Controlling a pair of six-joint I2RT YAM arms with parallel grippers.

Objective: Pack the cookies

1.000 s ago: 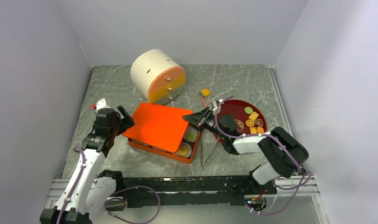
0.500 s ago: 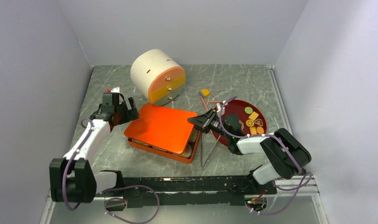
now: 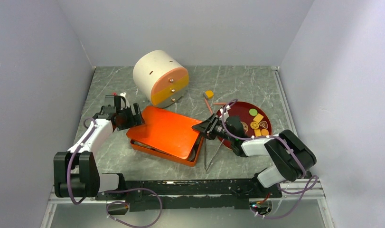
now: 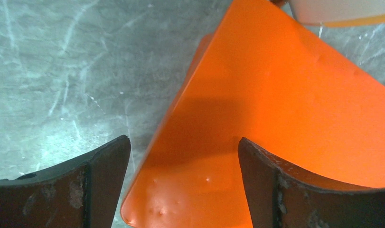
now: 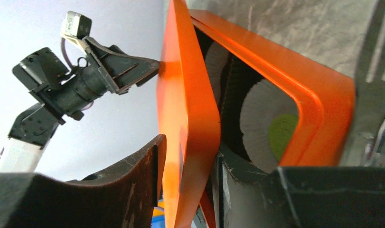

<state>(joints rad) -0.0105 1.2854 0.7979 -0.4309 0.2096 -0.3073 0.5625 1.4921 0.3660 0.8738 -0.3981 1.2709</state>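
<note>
A: On the near part of the grey table [image 3: 247, 83], just past the arms' bases, what is lying there?

B: A pair of thin metal tongs [image 3: 205, 154] is lying just to the right of an orange box [image 5: 323, 90], beside its near right corner.

A: What is covering the box?

B: An orange lid [image 3: 166, 129] is lying over it at a slant, with its right end standing off the rim. Through that gap a white paper cup [image 5: 257, 114] is showing inside the box, with a green cookie [image 5: 281, 135] lying in it.

A: What are the grippers doing?

B: The right gripper [image 5: 189, 149] is reaching in from the right. Its fingers are standing narrowly apart on either side of the lid's right corner. I cannot tell whether they are pressing on it. The left gripper [image 4: 183, 142] is hovering at the lid's left edge, with its fingers spread wide and clamping nothing.

A: Where are the other cookies [image 3: 258, 118] lying?

B: They are lying on a dark red plate [image 3: 240, 108] just behind the right gripper: a green round one, orange-yellow squares and brown rounds. Beyond the plate, one orange-yellow piece [image 3: 209, 94] is lying alone on the table. Farthest back, a round white drawer chest [image 3: 154, 76] with orange and yellow fronts is standing just behind the box.
</note>
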